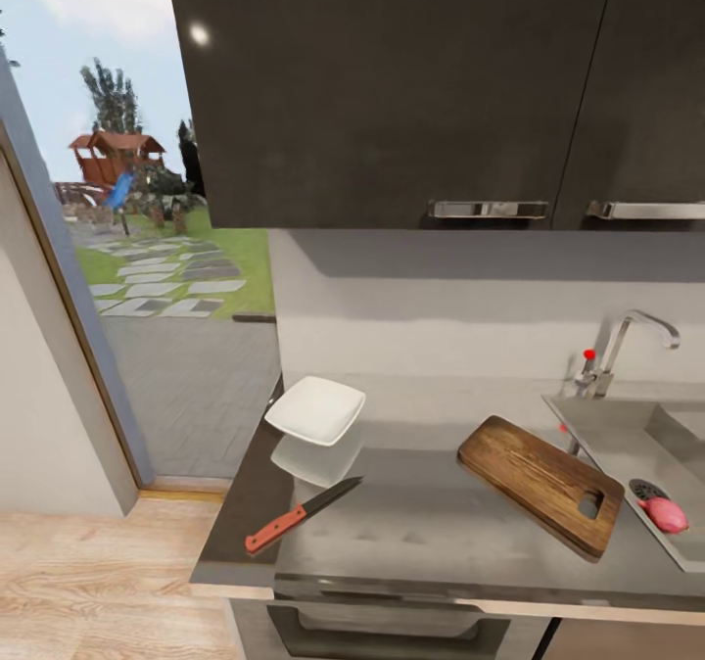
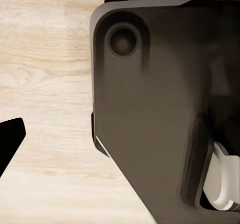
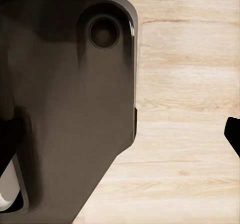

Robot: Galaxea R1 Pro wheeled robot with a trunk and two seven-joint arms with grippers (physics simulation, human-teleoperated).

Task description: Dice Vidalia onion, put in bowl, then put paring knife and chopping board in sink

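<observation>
Altogether one bowl (image 1: 315, 409), one paring knife (image 1: 301, 515), one chopping board (image 1: 540, 484), one Vidalia onion (image 1: 667, 514); pincer states indiscernible.

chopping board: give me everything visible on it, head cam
The chopping board is a dark brown wooden rectangle with visible grain, rounded corners and a slot handle at its end nearest the sink. It lies flat on the countertop, angled diagonally, just beside the sink's edge. Nothing rests on it and no gripper touches it.
</observation>
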